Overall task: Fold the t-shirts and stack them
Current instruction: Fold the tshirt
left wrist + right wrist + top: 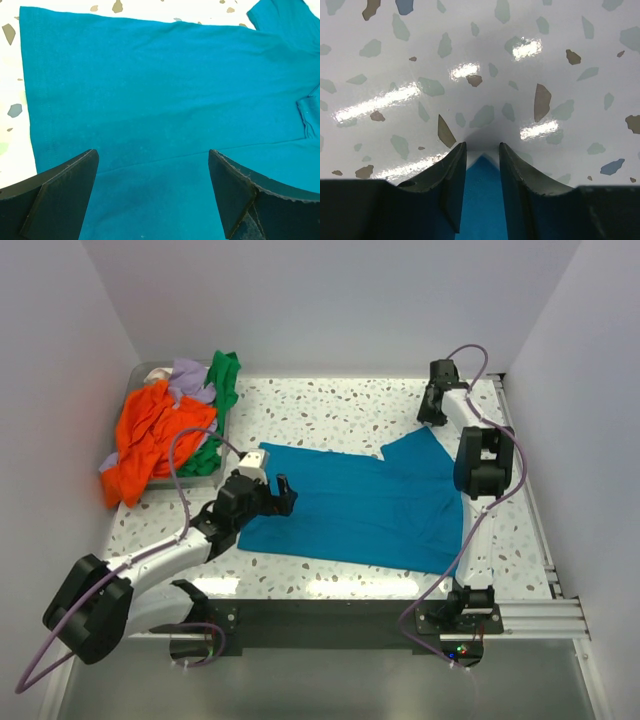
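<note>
I am holding my left fingers (60, 190) wide apart above the teal shirt (370, 505), lying flat on the desk (330, 410). My right fingers (525, 175) are bracketing its one-o'clock sleeve tip (481, 200); whether clamped I cannot tell. So little cloth could slip free.

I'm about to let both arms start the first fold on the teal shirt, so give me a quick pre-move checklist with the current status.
1. Teal t-shirt spread flat on the table: ok.
2. Left gripper open, over the shirt's hem end: ok.
3. Left gripper gripping fabric: not ok, nothing pinched.
4. Right gripper has a teal corner between its fingers: ok.
5. Right pinch firm: cannot tell.
6. Orange t-shirt lies apart from the teal one: ok.
</note>
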`<state>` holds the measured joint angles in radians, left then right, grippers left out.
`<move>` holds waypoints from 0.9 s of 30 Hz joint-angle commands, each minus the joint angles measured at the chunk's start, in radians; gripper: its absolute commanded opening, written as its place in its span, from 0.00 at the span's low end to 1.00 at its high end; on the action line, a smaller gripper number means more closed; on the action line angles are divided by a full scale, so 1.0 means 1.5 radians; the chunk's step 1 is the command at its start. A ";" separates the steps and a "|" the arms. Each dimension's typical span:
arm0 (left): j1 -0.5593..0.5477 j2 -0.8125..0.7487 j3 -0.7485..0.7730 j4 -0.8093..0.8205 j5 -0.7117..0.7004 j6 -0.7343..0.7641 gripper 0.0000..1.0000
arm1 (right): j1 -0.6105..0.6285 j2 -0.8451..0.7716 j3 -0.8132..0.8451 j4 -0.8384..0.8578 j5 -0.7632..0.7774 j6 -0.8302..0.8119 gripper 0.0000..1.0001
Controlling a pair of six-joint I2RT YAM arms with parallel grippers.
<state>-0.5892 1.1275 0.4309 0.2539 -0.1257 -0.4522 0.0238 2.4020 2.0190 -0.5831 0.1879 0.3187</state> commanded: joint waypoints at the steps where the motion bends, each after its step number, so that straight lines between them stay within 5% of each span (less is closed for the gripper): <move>1: 0.004 0.009 0.016 0.024 0.006 0.001 0.96 | -0.001 -0.002 -0.014 -0.018 -0.030 -0.009 0.36; 18: 0.004 0.017 0.015 0.034 0.016 -0.003 0.96 | -0.001 -0.021 -0.072 -0.009 -0.072 -0.011 0.31; 27: 0.004 0.030 0.015 0.037 0.011 -0.002 0.96 | -0.001 -0.014 -0.060 -0.023 -0.092 -0.036 0.19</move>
<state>-0.5892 1.1625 0.4305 0.2680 -0.1081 -0.4526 0.0166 2.3688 1.9480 -0.5304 0.1051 0.2852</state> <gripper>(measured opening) 0.958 0.204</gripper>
